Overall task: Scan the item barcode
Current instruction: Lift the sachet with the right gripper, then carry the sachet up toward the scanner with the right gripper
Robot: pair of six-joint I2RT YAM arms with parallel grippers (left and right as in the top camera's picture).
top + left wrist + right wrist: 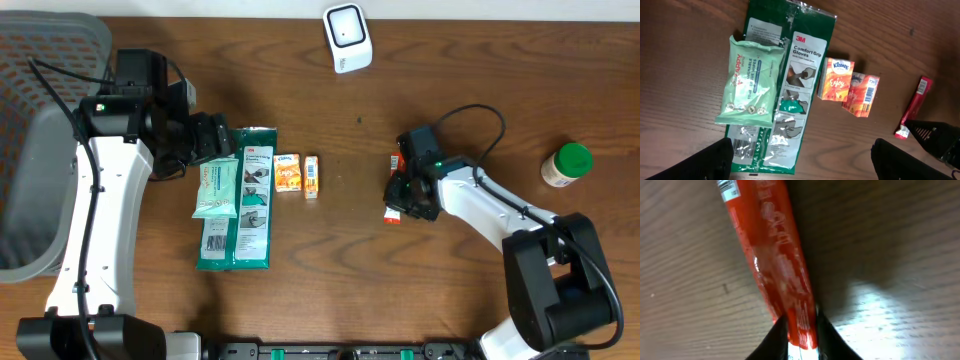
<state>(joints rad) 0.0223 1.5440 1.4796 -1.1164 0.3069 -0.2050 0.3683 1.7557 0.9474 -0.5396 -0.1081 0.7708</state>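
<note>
Two grippers logged. My left gripper (215,138) hung spread above the gloves pack (252,200), left of worktop (400,300) centre. Scanner (347,37) sat at the far edge. My right gripper (800,330) pinched the red sachet (775,255) by one end, right of centre. I judged: lift level, avoid creasing print.

In the left wrist view the green glove pack (800,75) bears a white label with a red "3M" above "Comfort Grip Gloves", and the pale green wipes pouch (747,80) lying on it shows what looks like "WIPES", its other print too small to read. Just right of the glove pack the orange tissue pack (836,79) reads "Kleenex" and "Enjoy", the second tissue pack (861,95) just beside it shows a barcode, and the print on the red sachet (914,107) farther right is too blurred to read
</note>
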